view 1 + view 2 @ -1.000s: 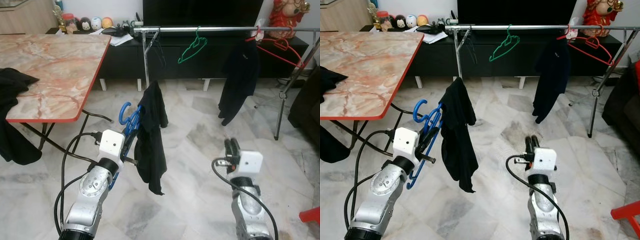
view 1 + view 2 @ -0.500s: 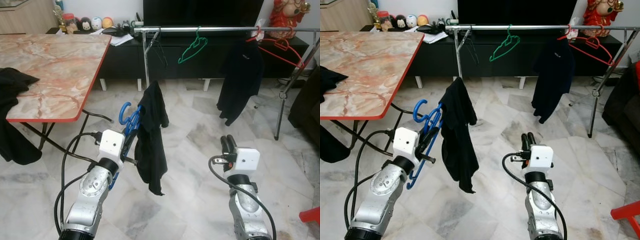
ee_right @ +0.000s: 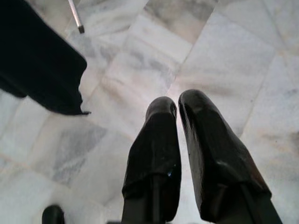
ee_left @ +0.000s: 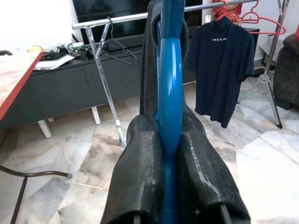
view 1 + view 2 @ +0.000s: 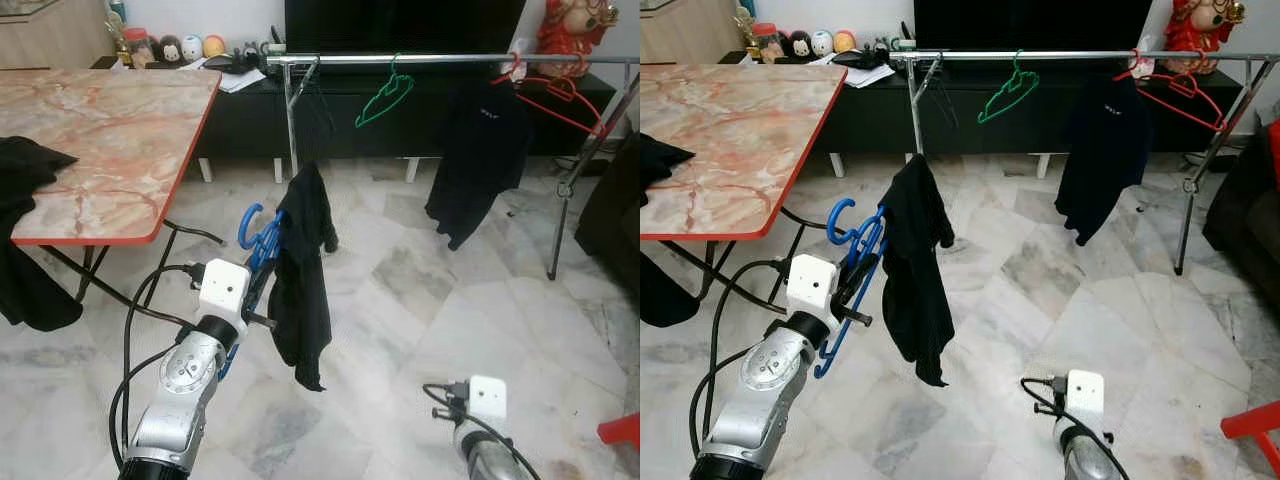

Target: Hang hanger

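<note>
Short of the rail, we find the left gripper clamped on the blue hanger carrying a shirt; right gripper closed, empty. Carrying step; next, approach and hook.

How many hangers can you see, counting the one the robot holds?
5. A blue hanger in the left gripper; on the rail, a dark one, a green one, a red one, and one under the hung shirt. More may be hidden.

Rail: open stretch between green hanger and hung navy shirt.
</note>
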